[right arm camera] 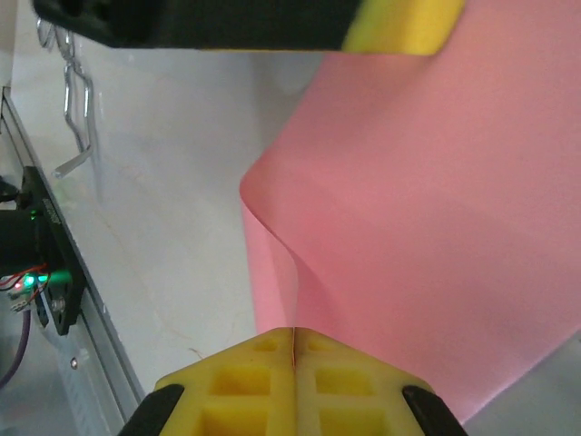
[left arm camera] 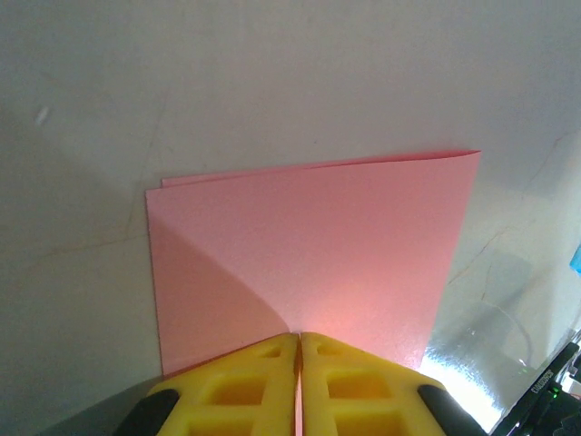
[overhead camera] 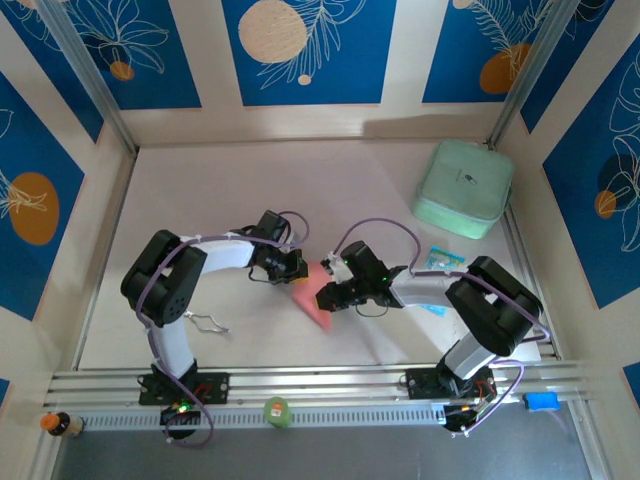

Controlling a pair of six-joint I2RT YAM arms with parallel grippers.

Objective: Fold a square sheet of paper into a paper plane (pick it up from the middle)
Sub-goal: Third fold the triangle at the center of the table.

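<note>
Left gripper [left arm camera: 299,338] has its yellow fingers pressed together on the near edge of the square sheet of paper [left arm camera: 309,245], and the right gripper [right arm camera: 293,331] is pinched shut on another edge of the same sheet. So the pink-red paper is held between the two, near the middle of the table [overhead camera: 230,200], between the two wrists. From the left wrist the sheet looks doubled over, two layers with their far edges nearly matched. From the right wrist it bows in a soft curl beside the fingers. Whether its lowest edge touches the table is hard to tell from above. By its look the paper is very light, thin and limp — likely to sag, curl or take a stray crease wherever it is pulled unevenly, and it could tear or slip from smooth pads. A sound hold is probably a shallow pinch at an edge, close to a fold line, with both grips level. The mint-green case [overhead camera: 463,188] sits well apart at the far right.
</note>
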